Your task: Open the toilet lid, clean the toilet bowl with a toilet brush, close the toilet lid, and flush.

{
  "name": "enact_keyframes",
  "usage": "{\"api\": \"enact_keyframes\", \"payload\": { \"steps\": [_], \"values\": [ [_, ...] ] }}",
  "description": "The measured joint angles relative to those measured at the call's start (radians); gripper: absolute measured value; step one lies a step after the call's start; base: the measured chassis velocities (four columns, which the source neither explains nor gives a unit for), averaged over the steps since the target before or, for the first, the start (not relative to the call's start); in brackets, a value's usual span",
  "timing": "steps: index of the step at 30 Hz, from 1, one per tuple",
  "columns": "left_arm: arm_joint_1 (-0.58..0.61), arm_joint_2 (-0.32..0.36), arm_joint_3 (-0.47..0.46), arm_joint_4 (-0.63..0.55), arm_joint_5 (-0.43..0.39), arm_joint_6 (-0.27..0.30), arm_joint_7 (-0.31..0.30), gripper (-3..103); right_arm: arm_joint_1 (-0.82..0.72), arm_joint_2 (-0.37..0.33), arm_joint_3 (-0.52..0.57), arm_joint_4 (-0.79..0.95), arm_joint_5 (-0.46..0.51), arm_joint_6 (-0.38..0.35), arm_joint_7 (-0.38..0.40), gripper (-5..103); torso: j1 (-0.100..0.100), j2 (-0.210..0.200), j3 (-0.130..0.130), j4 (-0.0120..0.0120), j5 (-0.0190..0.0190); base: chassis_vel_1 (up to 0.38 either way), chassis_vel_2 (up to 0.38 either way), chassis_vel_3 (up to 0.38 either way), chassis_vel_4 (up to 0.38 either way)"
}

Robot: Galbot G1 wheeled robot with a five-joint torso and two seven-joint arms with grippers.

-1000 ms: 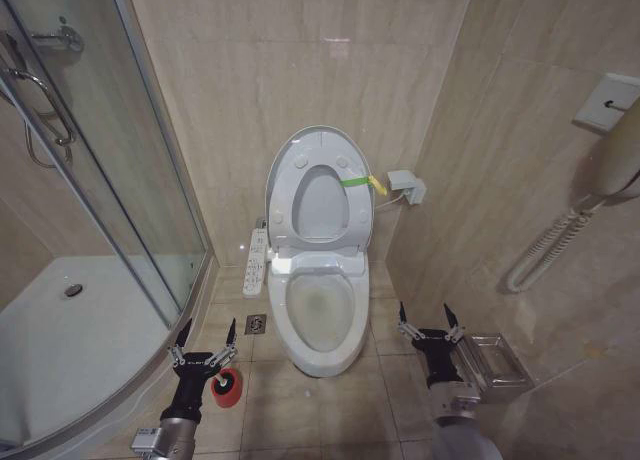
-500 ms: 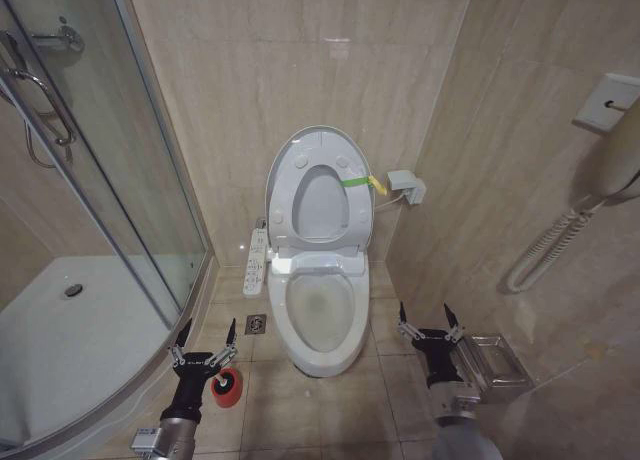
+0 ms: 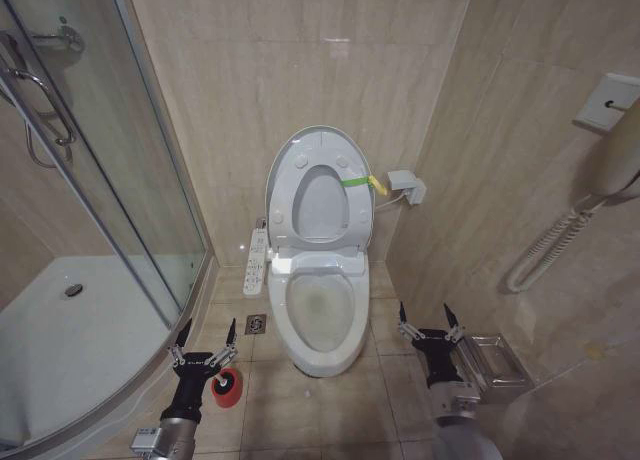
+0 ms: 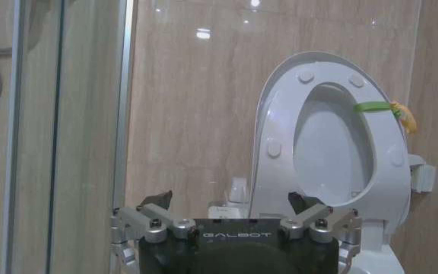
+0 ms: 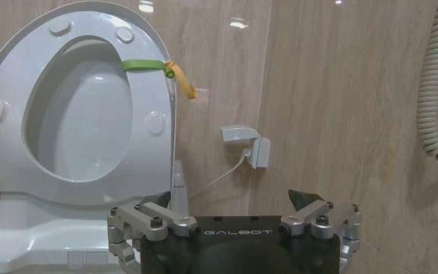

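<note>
Left tool (image 3: 205,333) & right tool (image 3: 428,317): wide open, empty.

My toilet lid (image 3: 318,195) looks glossy white plastic, the toilet bowl (image 3: 320,310) smooth glazed ceramic; wall tiles (image 3: 300,60) shine polished beige, and the shower door (image 3: 110,160) is clear glass.

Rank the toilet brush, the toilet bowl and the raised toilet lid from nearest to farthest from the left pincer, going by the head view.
From the left pincer, open and low near the shower glass:
1. toilet brush, on the floor right beside it.
2. toilet bowl, to its right, across bare floor.
3. toilet lid, raised against the back wall.
</note>
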Motion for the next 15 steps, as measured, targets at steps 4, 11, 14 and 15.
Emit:
{"api": "enact_keyframes", "payload": {
  "steps": [4, 11, 14, 15],
  "values": [
    [0.0, 0.0, 0.0, 0.0, 0.0, 0.0, 0.0, 99, 0.0, 0.0, 0.0, 0.0, 0.0, 0.0, 0.0, 100, 0.0, 0.0, 0.0, 0.0, 0.0, 0.0, 0.0, 0.0, 0.0],
    [0.0, 0.0, 0.0, 0.0, 0.0, 0.0, 0.0, 99, 0.0, 0.0, 0.0, 0.0, 0.0, 0.0, 0.0, 100, 0.0, 0.0, 0.0, 0.0, 0.0, 0.0, 0.0, 0.0, 0.0],
    [0.0, 0.0, 0.0, 0.0, 0.0, 0.0, 0.0, 99, 0.0, 0.0, 0.0, 0.0, 0.0, 0.0, 0.0, 100, 0.0, 0.0, 0.0, 0.0, 0.0, 0.0, 0.0, 0.0, 0.0],
    [0.0, 0.0, 0.0, 0.0, 0.0, 0.0, 0.0, 99, 0.0, 0.0, 0.0, 0.0, 0.0, 0.0, 0.0, 100, 0.0, 0.0, 0.0, 0.0, 0.0, 0.0, 0.0, 0.0, 0.0]
  ]
}}
